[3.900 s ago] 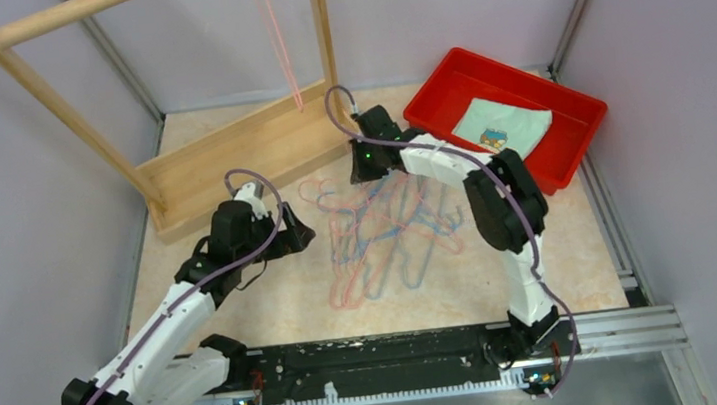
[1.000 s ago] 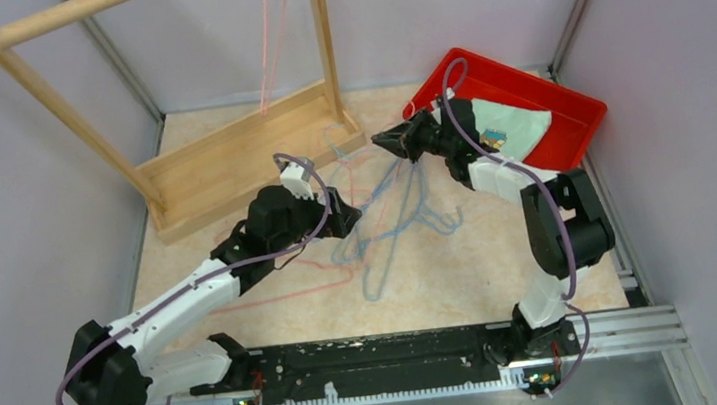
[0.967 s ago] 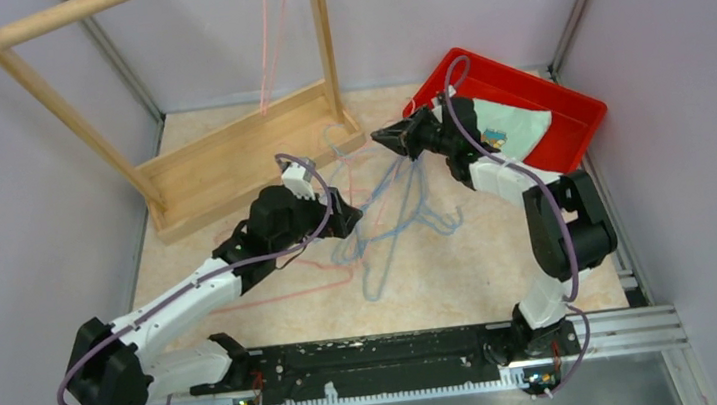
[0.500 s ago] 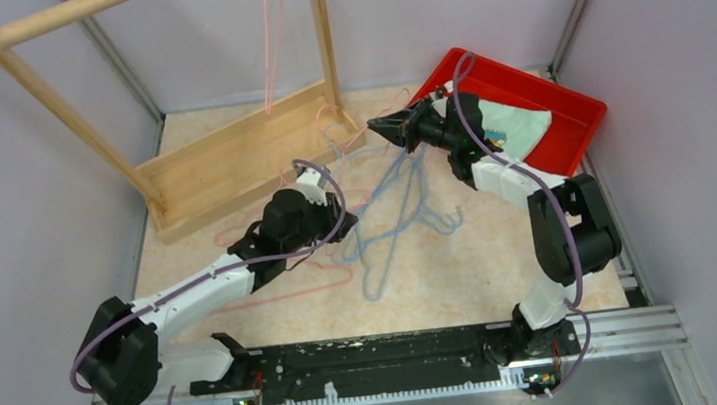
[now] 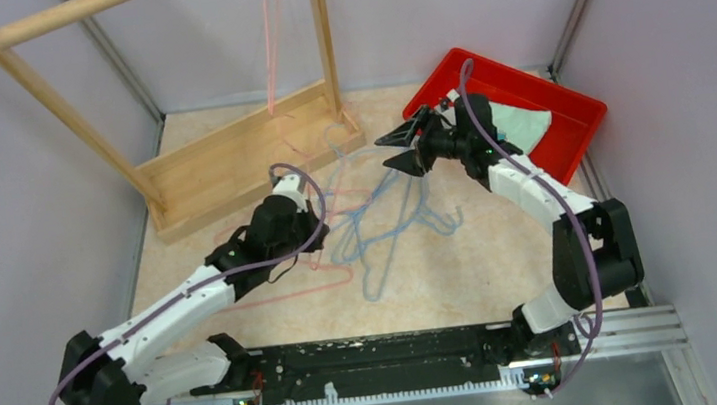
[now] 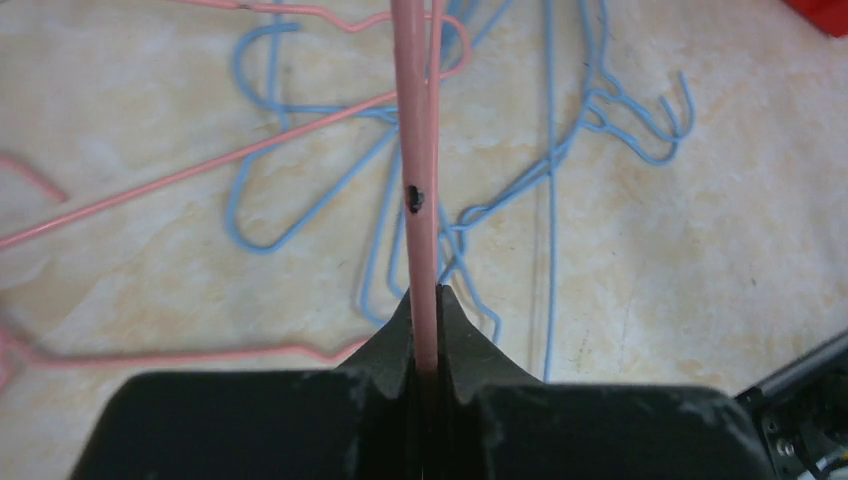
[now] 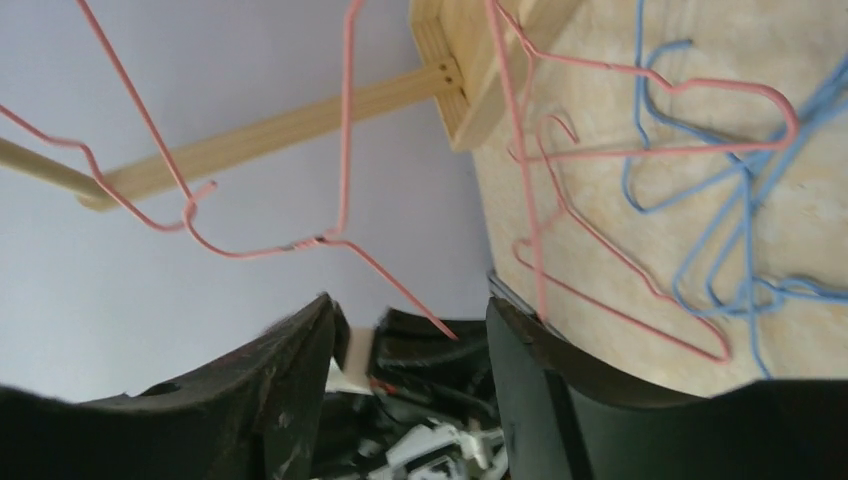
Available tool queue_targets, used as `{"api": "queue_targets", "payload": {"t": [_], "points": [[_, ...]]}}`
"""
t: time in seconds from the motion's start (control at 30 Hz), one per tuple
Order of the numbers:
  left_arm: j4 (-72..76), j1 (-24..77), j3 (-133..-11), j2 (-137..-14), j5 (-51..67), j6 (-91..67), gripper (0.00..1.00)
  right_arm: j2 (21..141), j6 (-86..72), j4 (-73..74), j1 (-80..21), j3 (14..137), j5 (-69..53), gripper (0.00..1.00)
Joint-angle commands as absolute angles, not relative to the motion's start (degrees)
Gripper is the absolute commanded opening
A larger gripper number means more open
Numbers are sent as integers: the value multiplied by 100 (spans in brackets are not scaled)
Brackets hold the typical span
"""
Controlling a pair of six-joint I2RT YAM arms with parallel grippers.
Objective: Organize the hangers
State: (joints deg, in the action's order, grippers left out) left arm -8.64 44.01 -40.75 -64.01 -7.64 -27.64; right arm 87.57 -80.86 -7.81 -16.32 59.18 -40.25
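My left gripper (image 5: 323, 212) is shut on a pink hanger (image 6: 415, 150); its wire runs straight out from between the jaws (image 6: 427, 296). This hanger lifts toward the rack's right post. My right gripper (image 5: 395, 150) stands open just right of it, with nothing gripped; a pink hanger (image 7: 340, 150) hangs free in front of its fingers (image 7: 412, 310). Several light blue hangers (image 5: 392, 221) lie tangled on the table between the arms. Another pink hanger (image 5: 283, 287) lies flat to the left. One pink hanger (image 5: 269, 41) hangs from the rack's top bar.
The wooden rack (image 5: 229, 161) stands at the back left, its base a low trough. A red tray (image 5: 566, 105) holding a folded cloth (image 5: 517, 125) sits at the back right, right behind my right arm. Grey walls close in both sides.
My left gripper has closed on the pink hanger and drawn back left. My right gripper has opened, let go of that hanger and pulled back to the right.
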Motion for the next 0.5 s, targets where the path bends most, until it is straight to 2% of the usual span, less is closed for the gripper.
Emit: {"api": "queue_targets", "payload": {"t": [0.0,0.17,0.47], "points": [[-2162,4389,-4018,-5660,-2161,-3251,0,8117,-6307,982,-1557,6429,-4295,60],[-3640,4395,-4338,-5353,-2885,-3861,0,8161,-4668,2587,-1523,6986,-3844,60],[-4699,4395,-4200,-4937,-2721,-4604,0,8164,-4541,2508,-1487,7110,-3688,60]]}}
